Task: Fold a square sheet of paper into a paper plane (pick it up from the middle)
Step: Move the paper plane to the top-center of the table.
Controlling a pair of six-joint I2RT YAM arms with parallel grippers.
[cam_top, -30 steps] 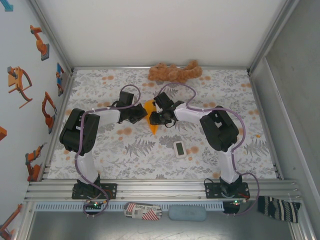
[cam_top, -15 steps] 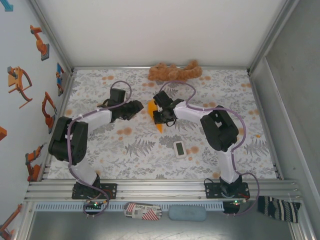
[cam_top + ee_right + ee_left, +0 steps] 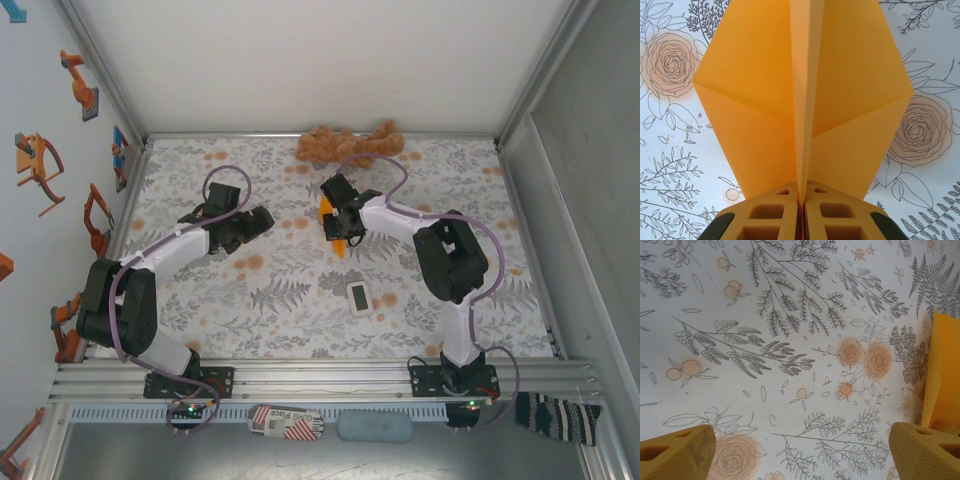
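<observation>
Two grippers were seen over the floral-printed tablecloth (image 3: 280,300). The left gripper (image 3: 255,222) was placed below and to the left of the brown plush toy (image 3: 350,143), its tan fingers (image 3: 675,452) spread wide apart with nothing gripped between them.

Just below the plush toy, the thin, creased orange paper plane (image 3: 850,100) was held by the right gripper (image 3: 343,218), whose fingers (image 3: 775,215) were pressed together on the centre fold. At the right edge of the left wrist view, one orange wing (image 3: 942,370) was caught.

Most of the folding was judged to be done. A raised centre ridge had been formed, with two wings spread evenly to either side, and diagonal creases were marked across each wing. The outline was broad and kite-like rather than slim, so further narrowing of the wings may be left, followed by setting down and release.
</observation>
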